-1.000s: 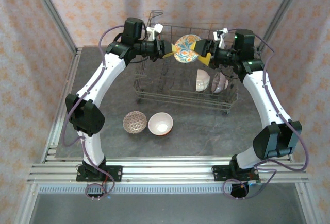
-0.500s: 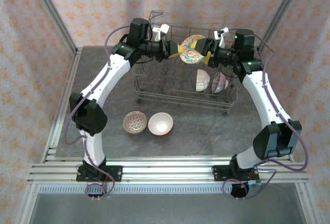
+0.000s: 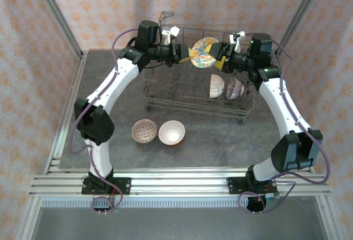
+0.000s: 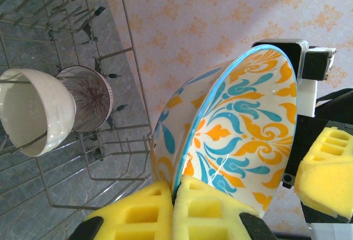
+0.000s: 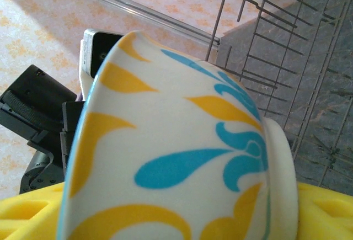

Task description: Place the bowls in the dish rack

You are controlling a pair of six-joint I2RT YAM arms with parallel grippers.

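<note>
An orange-and-blue floral bowl (image 3: 203, 52) hangs on edge above the back of the dish rack (image 3: 193, 105). My left gripper (image 3: 185, 56) is shut on its rim, the yellow pads (image 4: 154, 209) pinching the edge of the bowl (image 4: 242, 124). My right gripper (image 3: 219, 59) stands open around the same bowl (image 5: 176, 129), one pad (image 5: 27, 209) by the rim and the other by the foot. A white bowl (image 3: 217, 85) and a mauve bowl (image 3: 235, 89) stand on edge in the rack's right end. A patterned bowl (image 3: 144, 130) and a pale bowl (image 3: 171, 133) sit on the table.
The rack's tall wire sides (image 4: 128, 52) and upright tines lie under both grippers. In the left wrist view the white bowl (image 4: 36, 113) leans against the mauve one (image 4: 88, 96). The two table bowls sit between the rack and the arm bases. Patterned walls close in the table.
The left arm has carried the floral bowl a little to the right, towards the right gripper. The right gripper's jaws have narrowed around the bowl.
</note>
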